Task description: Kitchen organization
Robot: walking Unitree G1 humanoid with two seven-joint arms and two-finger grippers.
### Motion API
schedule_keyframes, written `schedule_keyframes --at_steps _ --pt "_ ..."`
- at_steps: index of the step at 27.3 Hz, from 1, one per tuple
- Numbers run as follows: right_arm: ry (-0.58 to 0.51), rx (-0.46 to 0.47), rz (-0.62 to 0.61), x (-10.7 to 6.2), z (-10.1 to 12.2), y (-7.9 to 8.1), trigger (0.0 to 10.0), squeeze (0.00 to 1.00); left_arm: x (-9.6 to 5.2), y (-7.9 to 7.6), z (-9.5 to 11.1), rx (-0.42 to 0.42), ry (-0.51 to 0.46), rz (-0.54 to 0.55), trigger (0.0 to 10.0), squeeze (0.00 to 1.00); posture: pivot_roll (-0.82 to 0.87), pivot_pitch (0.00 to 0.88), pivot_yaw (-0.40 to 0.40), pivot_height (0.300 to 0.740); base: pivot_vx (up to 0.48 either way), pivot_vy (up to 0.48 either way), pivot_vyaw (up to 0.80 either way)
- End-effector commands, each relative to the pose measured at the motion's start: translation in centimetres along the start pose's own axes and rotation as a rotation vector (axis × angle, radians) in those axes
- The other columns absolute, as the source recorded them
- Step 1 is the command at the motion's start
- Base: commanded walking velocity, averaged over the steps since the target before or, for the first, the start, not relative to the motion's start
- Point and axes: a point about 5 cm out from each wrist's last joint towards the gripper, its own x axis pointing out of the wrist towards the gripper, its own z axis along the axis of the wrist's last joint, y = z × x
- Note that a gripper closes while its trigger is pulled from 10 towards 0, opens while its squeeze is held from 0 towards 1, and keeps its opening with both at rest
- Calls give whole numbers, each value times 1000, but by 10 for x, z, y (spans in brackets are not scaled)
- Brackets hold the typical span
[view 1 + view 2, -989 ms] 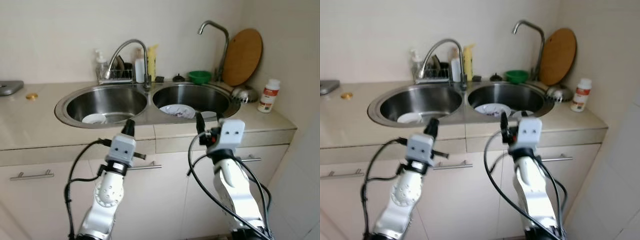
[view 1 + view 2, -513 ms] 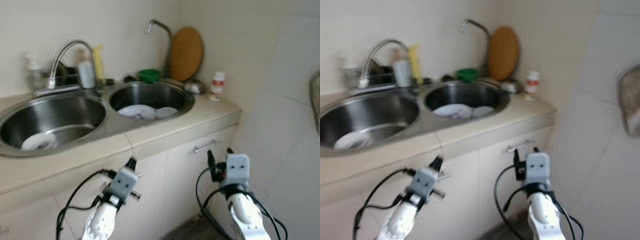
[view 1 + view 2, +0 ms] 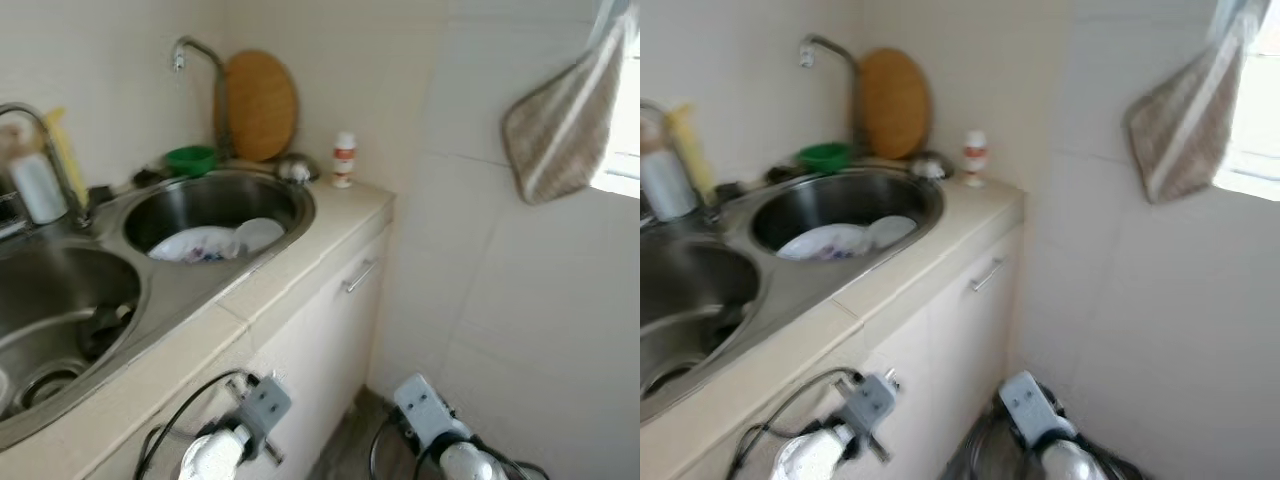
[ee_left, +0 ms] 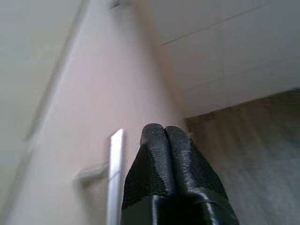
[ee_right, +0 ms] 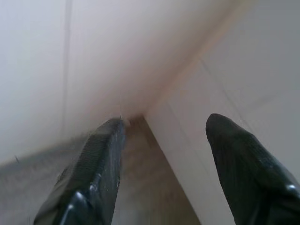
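**Both grippers low beside the sink cabinet, holding nothing**

The landmark here is the right-hand sink basin [image 3: 290,195], a round steel bowl set in the beige countertop [image 3: 300,265]. Inside it lie a white plate [image 3: 195,243] with a dark pattern and, touching it on the side nearer the wall corner, a small white bowl [image 3: 258,233]. Behind the basin stands a tall gooseneck tap [image 3: 200,70], with a round wooden cutting board [image 3: 260,105] leaning upright against the wall just beside it. A green bowl [image 3: 192,158] sits on the counter at the basin's back rim. At the far rim are a small metal object [image 3: 294,168], too blurred to name, and a white bottle with a red label [image 3: 344,160]. To the left of the basin is the second sink basin [image 3: 60,310], with another tap [image 3: 50,150] and a white dispenser bottle [image 3: 38,185] behind it.

Below the basin, the cabinet door [image 3: 330,330] carries a metal bar handle [image 3: 360,275]. A beige striped cloth [image 3: 560,125] hangs on the tiled wall well apart from the basin, near a window.

The left gripper [image 4: 164,136] hangs below counter level close to a cabinet front, its fingers pressed together on nothing, next to a bar handle [image 4: 114,173]. The right gripper [image 5: 164,140] is also below the basin, pointing into the corner where cabinet, wall and floor meet, with its fingers [image 5: 101,164] spread wide apart and empty.
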Motion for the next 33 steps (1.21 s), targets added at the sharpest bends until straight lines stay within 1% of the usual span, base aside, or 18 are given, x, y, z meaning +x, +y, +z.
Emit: schedule_keyframes --at_steps 1,2,3,4,9,14,24,27,29,33 --pt "-22 -13 -1 3 8 0 10000 0 -2 1 1 22 3 -3 10000 0 15 0 -7 740 0 0 0" --pt "-16 -21 1 3 8 0 10000 0 -1 1 1 19 -1 -4 10000 0 13 0 -10 740 0 0 -431" --pt "-7 0 1 3 6 -1 10000 0 -1 2 2 15 -2 -7 10000 0 12 0 -11 740 0 0 -800" --pt "-2 -2 -7 3 7 -2 10000 0 -1 2 2 13 -1 -8 10000 0 13 0 -12 740 0 0 -800" --pt "-34 3 -3 4 11 -2 10000 0 1 1 2 10 5 -18 10000 0 13 0 -12 740 0 0 -800" --pt "-41 5 -1 4 12 -1 10000 0 2 0 3 36 -1 -25 10000 0 10 0 -8 740 0 -64 0" --pt "-45 20 3 6 13 -1 10000 0 2 2 2 30 7 -19 10000 0 12 0 -4 740 0 -480 0" --pt "-45 24 3 6 13 -1 10000 0 2 2 3 20 -9 -16 10000 0 12 0 -4 740 0 -424 0" --pt "-45 25 2 7 13 -1 10000 0 2 3 4 -5 -21 -8 10000 0 11 0 -5 740 0 0 0" --pt "-38 37 -8 7 12 -2 10000 0 2 3 6 -14 -35 -7 10000 0 11 0 -5 740 0 0 0"
